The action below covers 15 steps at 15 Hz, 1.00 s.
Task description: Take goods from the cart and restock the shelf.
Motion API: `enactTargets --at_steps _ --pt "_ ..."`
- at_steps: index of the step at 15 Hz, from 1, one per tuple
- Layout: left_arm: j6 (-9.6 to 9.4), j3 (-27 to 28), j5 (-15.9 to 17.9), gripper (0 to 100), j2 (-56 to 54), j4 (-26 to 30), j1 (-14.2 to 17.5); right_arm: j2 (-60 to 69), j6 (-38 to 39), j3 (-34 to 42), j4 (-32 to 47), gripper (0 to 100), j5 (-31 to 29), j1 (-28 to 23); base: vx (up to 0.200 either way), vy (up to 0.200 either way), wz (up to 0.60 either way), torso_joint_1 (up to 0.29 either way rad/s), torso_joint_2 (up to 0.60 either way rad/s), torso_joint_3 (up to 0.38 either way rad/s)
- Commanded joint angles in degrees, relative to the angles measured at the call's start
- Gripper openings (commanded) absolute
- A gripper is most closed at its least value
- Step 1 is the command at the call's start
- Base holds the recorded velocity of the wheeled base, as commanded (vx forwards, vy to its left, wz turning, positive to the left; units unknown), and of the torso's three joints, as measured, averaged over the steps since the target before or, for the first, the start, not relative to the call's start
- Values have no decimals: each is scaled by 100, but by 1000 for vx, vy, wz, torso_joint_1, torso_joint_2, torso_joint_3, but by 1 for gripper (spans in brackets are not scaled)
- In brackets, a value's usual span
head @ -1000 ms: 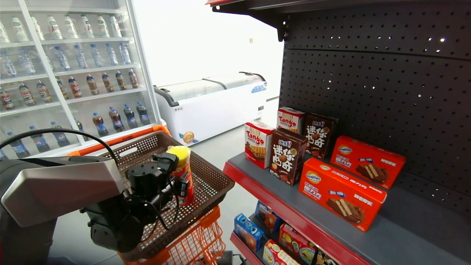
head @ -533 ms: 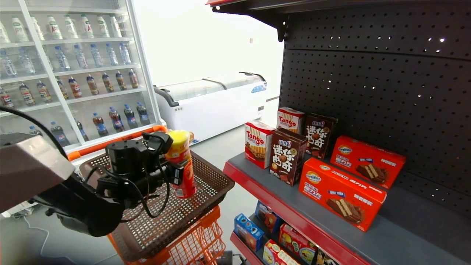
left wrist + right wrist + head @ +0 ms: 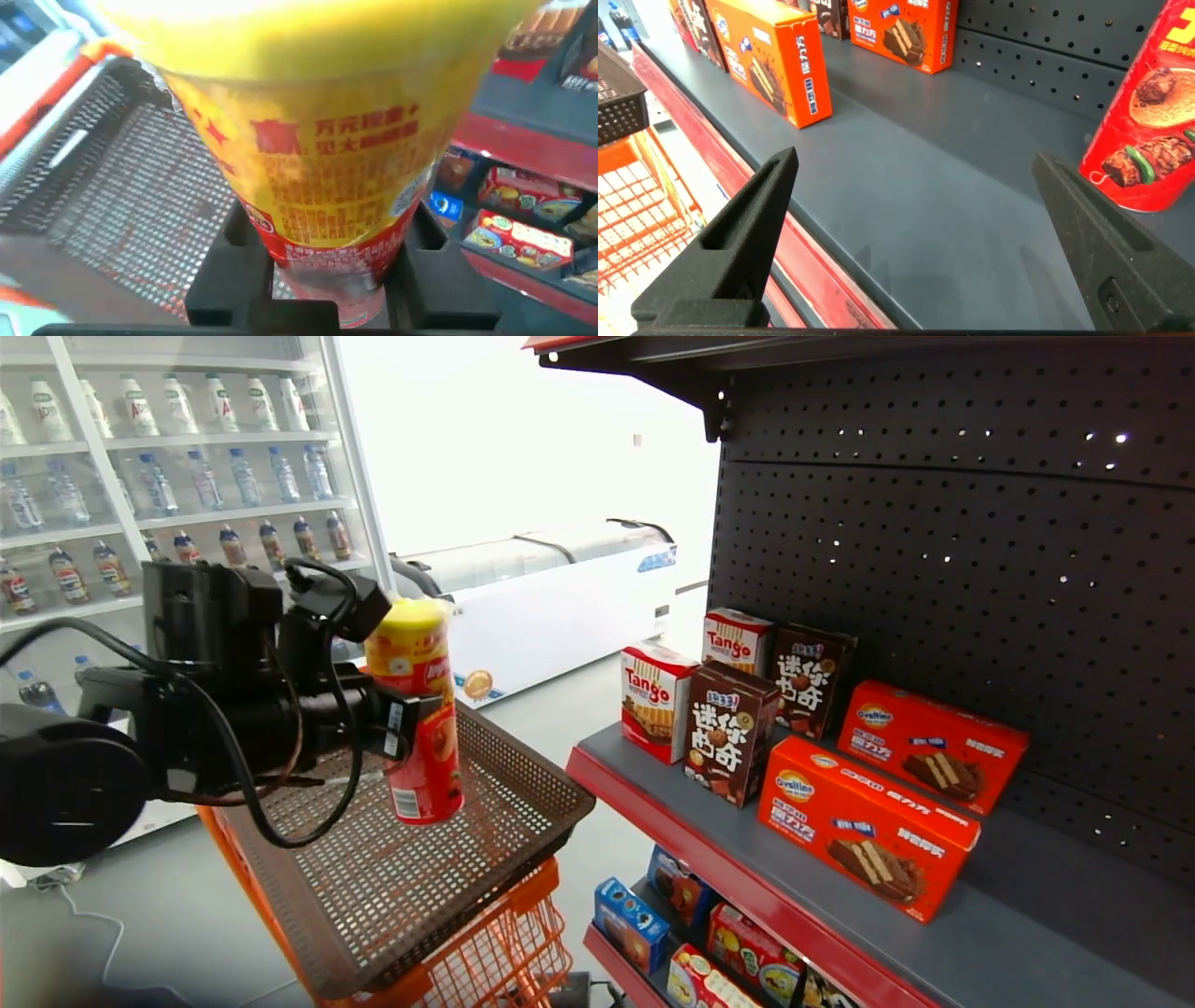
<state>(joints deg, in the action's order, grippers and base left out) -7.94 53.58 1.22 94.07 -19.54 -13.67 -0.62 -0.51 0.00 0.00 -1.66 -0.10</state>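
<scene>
A tall red snack can with a yellow lid [image 3: 417, 709] hangs upright above the brown cart basket [image 3: 523, 775], held by my left gripper [image 3: 411, 719], which is shut on its middle. In the left wrist view the can [image 3: 336, 177] sits between the black fingers [image 3: 234, 280], with the basket mesh [image 3: 103, 196] below. The grey shelf board [image 3: 1008, 915] lies to the right. My right gripper [image 3: 915, 233] stands open over a bare stretch of that shelf [image 3: 924, 196], nothing between its fingers.
On the shelf stand wafer boxes [image 3: 655, 700], brown boxes [image 3: 728, 728] and orange boxes [image 3: 864, 821]. A red can [image 3: 1148, 112] stands on the shelf beside my right gripper. A lower shelf holds snack packs [image 3: 635, 924]. A drinks cooler [image 3: 187, 523] and a chest freezer [image 3: 541, 597] stand behind.
My left arm has lifted the can up out of the cart basket and slightly toward the left. The shelf goods have not moved.
</scene>
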Motion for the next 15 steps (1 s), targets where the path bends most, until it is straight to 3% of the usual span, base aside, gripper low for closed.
enactTargets --at_steps 1,6,8,10,13,15 --pt "3 417 -219 0 -698 416 -128 1 -2 0 0 100 -1 1 0 0 0 0 0 0" --pt "-50 241 -166 0 -1225 469 127 1 -2 0 0 100 -1 1 0 0 0 0 0 0" --pt "-59 215 -263 0 -1471 469 66 1 -2 0 0 100 -1 1 0 0 0 0 0 0" --pt "-200 162 -245 0 -1568 460 48 1 -2 0 0 100 -1 1 0 0 0 0 0 0" --pt "-164 144 54 0 -1629 469 -5 1 -2 0 0 100 -1 1 0 0 0 0 0 0" --pt "-173 30 45 0 -1708 451 -5 1 -2 0 0 100 -1 1 0 0 0 0 0 0"
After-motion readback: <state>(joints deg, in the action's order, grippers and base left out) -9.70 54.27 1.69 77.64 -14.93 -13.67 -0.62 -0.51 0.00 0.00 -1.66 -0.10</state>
